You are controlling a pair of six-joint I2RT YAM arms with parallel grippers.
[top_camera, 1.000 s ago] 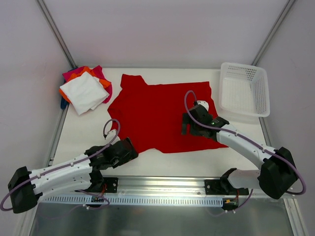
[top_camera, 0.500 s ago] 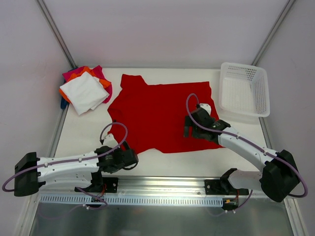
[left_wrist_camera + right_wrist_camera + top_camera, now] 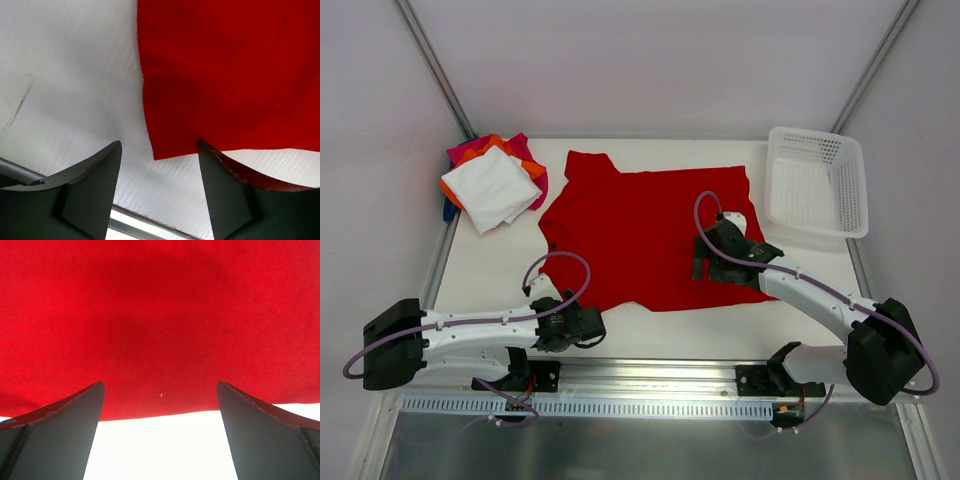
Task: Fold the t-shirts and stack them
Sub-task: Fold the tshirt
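Note:
A large plain red t-shirt [image 3: 645, 235] lies spread flat on the white table. My left gripper [image 3: 592, 328] is open, low at the shirt's near left corner [image 3: 157, 152]; that corner lies between and just ahead of its fingers. My right gripper [image 3: 698, 262] is open over the shirt's right part, and the shirt's edge [image 3: 160, 412] runs between its fingers. A stack of folded shirts sits at the far left: white [image 3: 492, 187] on top, with orange [image 3: 485, 147], magenta [image 3: 520, 147] and a sliver of blue [image 3: 448, 212] under it.
A white plastic mesh basket [image 3: 817, 182] stands at the far right of the table. A metal rail [image 3: 650, 375] runs along the table's near edge, close behind the left gripper. Slanted frame posts rise at both far corners.
My left arm has drawn back, its gripper dropping from over the shirt's near left edge to just below that corner. My right gripper has barely moved.

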